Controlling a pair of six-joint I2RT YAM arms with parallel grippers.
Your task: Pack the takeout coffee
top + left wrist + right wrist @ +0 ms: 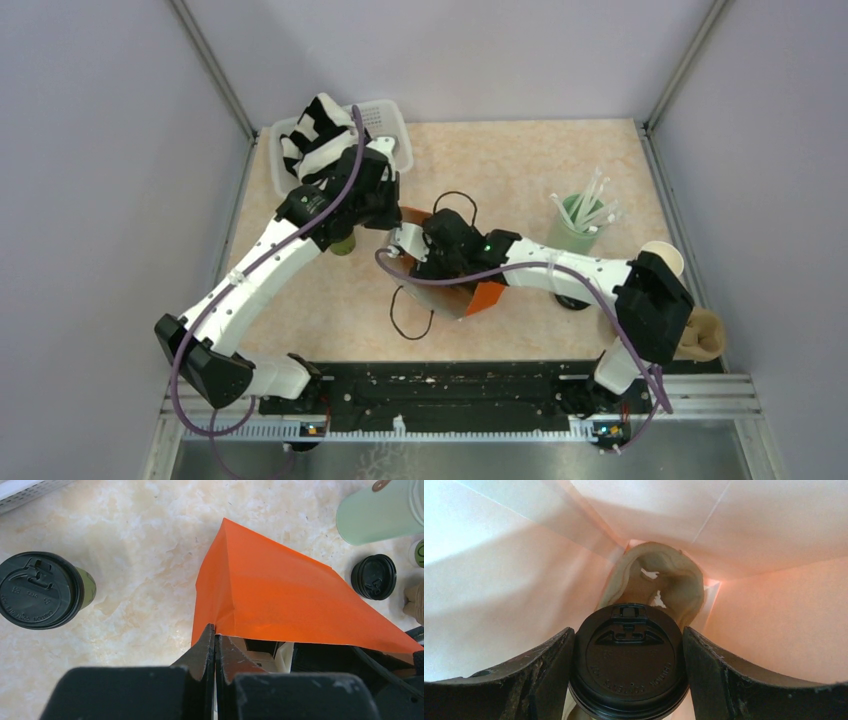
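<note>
- The right gripper (628,630) is deep inside the orange paper bag (280,600). Its fingers clasp the black lid of one dark green cup (628,672) from either side, with the cup's base pointing toward the bag's bottom.
- A tan insert (659,580) lies crumpled at the bottom. The cup should go down straight and slowly, so its base lands in a hollow rather than on a ridge.
- I would let go only once the base feels seated. Spreading the fingers inside pale walls this close could snag the paper, so they should open just enough and back out along the same line.
- The left gripper (215,632) has its fingers pressed together, pinching the bag's left edge. That edge should be held taut so the mouth stays wide.
- The second lidded cup (40,590) stands on the table (500,160) just left of the bag, apart from it.
- To the right are a loose black lid (374,576) and, farther off, the mint tumbler (375,512).
- A white basket (395,125) sits at the far left.
</note>
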